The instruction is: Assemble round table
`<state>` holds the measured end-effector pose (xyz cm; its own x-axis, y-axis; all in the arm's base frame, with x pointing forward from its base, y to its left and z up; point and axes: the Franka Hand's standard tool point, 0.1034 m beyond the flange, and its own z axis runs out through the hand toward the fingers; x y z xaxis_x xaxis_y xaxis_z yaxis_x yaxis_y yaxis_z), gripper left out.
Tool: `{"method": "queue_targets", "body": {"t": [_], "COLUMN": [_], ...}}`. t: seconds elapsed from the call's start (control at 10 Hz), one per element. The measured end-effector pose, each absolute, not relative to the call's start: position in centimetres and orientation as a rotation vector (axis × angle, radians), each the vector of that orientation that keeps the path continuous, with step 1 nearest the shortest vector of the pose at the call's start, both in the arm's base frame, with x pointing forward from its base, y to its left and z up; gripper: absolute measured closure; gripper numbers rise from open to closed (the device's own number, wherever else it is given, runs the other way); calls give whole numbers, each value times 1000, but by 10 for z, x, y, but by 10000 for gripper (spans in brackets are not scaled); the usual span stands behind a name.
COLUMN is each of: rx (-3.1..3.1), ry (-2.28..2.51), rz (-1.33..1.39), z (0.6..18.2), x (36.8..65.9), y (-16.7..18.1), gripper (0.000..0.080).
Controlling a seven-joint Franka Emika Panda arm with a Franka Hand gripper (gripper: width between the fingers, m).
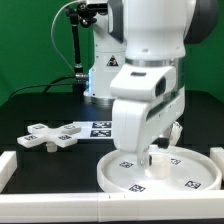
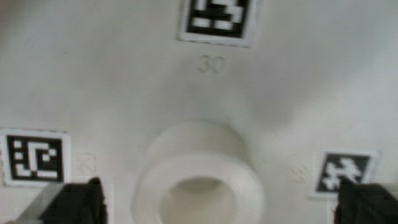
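— Well, what has the hand (image 2: 217, 203) got hold of?

— Nothing. Its two dark fingers (image 2: 71, 205) are spread wide, one on each side of a short white tube (image 2: 196, 172) that stands upright at the middle of the disc (image 1: 192, 172). There is a clear gap between each finger and the tube.

— Is that tube the loose leg or the disc's own socket?

— I cannot tell from these views. It is hollow on top.

— Why hang straight above it?

— I'd judge it is lined up so that closing would catch the tube squarely, not at a slant. The disc lies flat on the bench (image 1: 40, 108), rim up, at the exterior view's right, which leaves its middle reachable from above.

— And the foot (image 1: 48, 138)?

— Cross-shaped, it lies well apart at the exterior view's left, next to the marker board (image 1: 98, 127). So most of the build looks undone.
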<state>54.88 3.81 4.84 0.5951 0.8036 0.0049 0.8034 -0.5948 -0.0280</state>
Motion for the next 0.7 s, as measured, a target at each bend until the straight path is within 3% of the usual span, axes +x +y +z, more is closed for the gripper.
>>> {"method": "queue_targets", "body": {"t": [0.2,0.4,0.7], "rx": [-2853,-2891,-2949], "ry": [-1285,-1181,-1009], "rz": [4,34,38], "z": [66,64,63], "x": [533,516,516], "y": [50,56,57], "gripper": [151,151,151]}}
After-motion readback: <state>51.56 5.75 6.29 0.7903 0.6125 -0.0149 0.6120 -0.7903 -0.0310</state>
